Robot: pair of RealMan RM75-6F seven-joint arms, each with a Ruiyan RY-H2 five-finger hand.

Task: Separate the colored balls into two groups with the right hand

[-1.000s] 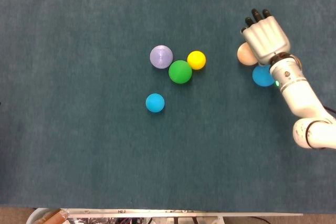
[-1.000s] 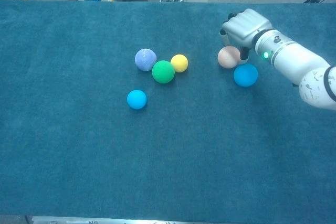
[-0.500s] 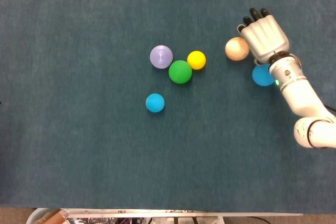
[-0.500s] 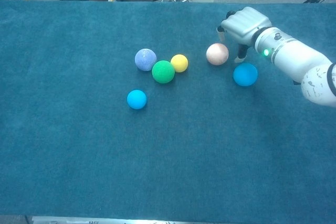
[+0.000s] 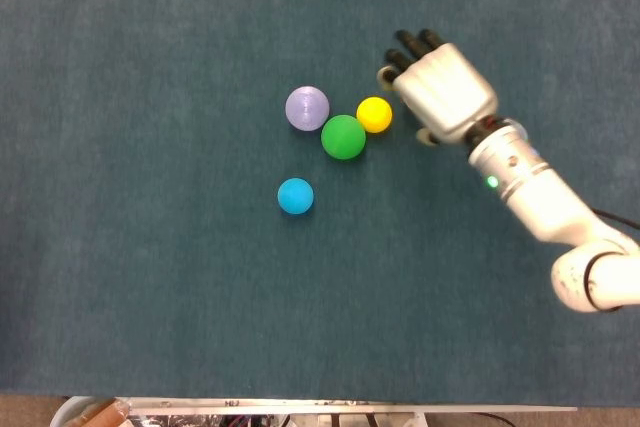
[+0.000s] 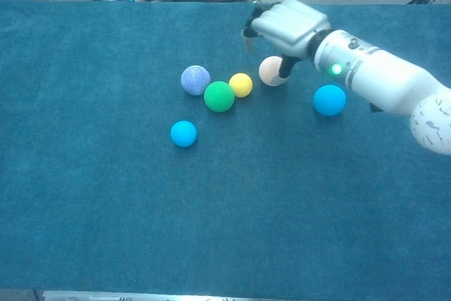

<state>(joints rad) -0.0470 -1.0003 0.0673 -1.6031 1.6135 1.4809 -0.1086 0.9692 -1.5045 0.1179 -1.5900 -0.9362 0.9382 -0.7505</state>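
Balls unsorted: purple ball, yellow ball clustered touching green ball; light blue ball near it, below-left. Peach ball just right of yellow, under right hand, apparently touched, fingers loosely extended. Darker blue ball alone, further right. Grouping unfinished.

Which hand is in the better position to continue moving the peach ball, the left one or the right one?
The right hand, probably. It is already over the peach ball, close beside the yellow ball, with its fingers apart and nothing held. The left hand appears in neither view, and the task names the right one.
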